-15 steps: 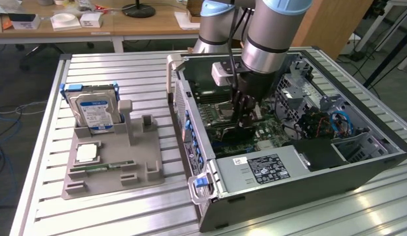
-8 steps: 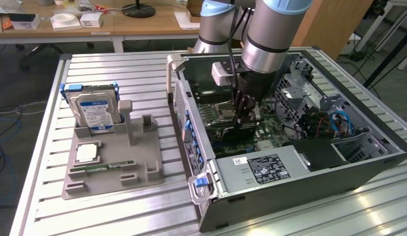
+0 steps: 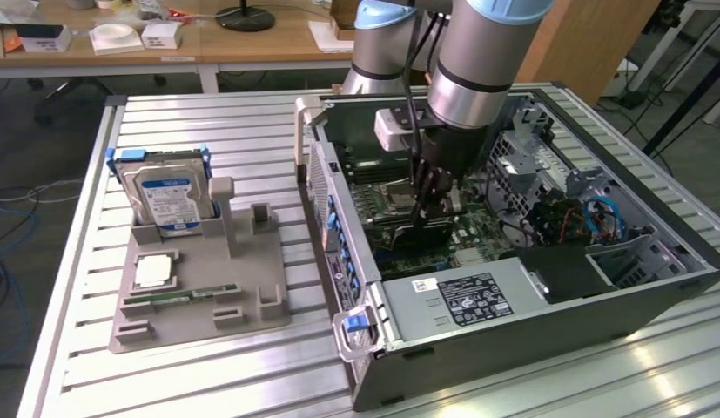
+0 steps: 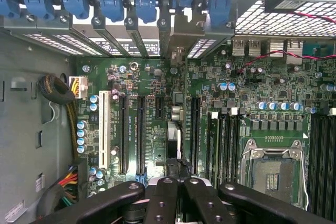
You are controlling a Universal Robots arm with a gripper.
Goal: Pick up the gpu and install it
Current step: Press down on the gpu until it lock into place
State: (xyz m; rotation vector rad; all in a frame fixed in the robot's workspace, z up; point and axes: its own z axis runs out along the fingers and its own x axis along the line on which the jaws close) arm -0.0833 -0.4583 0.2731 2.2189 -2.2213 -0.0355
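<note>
Exterior view first, and I take the biggest thing: the slatted tabletop (image 3: 220, 374), with the open computer case (image 3: 511, 348) lying on its side along the edge toward the exterior view's right. My arm (image 3: 481, 61) drops straight down into that case from above.

Toward the tabletop's edge on the exterior view's left sits the grey holder tray (image 3: 249, 261). The silver hard drive (image 3: 168, 196) stands at its far end, and the green memory stick (image 3: 179, 296) lies near its front. I see no dark card on the tray, so I judge the pick-up done.

Inside the case, the motherboard (image 4: 157, 77) lies flat on the floor of the box. The gripper (image 3: 433, 213) hangs low over its middle, well inside the case walls.

On the wrist view the gripper (image 4: 176, 182) is clenched, black fingers (image 4: 160, 203) drawn tight together. Right off the fingertips I see a thin dark piece edge-on, which I take to be the gpu (image 4: 174, 140). It stands among the long expansion slots, in line with the row of rear bracket bays.

The fingers do not pinch its edge; I cannot tell whether they bear on it. I cannot tell whether it is fully home in a slot either. My call: the card is at the board, and the seating is the part not yet confirmed.
</note>
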